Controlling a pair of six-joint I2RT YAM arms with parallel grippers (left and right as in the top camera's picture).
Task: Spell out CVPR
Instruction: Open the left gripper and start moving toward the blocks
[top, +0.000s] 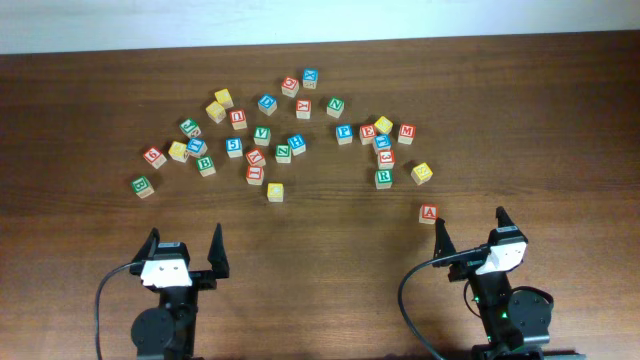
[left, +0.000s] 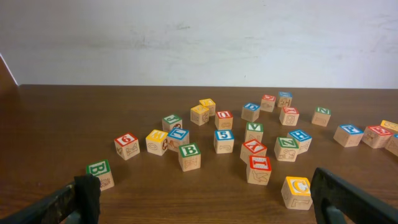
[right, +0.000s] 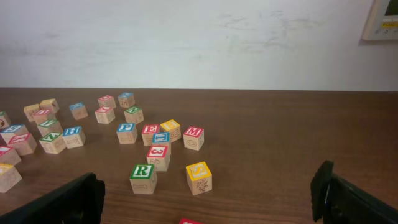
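Many lettered wooden blocks lie scattered across the far half of the table. The yellow C block (top: 275, 191) lies ahead-right of my left gripper and also shows in the left wrist view (left: 297, 191). The green V block (top: 262, 136) (left: 254, 131) sits mid-cluster. The blue P block (top: 344, 133) (right: 127, 132) and the green R block (top: 384, 178) (right: 143, 177) lie to the right. My left gripper (top: 185, 240) (left: 208, 205) and right gripper (top: 470, 226) (right: 208, 199) are both open and empty, near the front edge.
A red A block (top: 429, 213) lies just ahead of the right gripper's left finger. A yellow block (top: 422, 172) (right: 199, 177) sits next to R. A green B block (top: 143, 186) (left: 101, 173) lies ahead-left of the left gripper. The wall runs behind the table.
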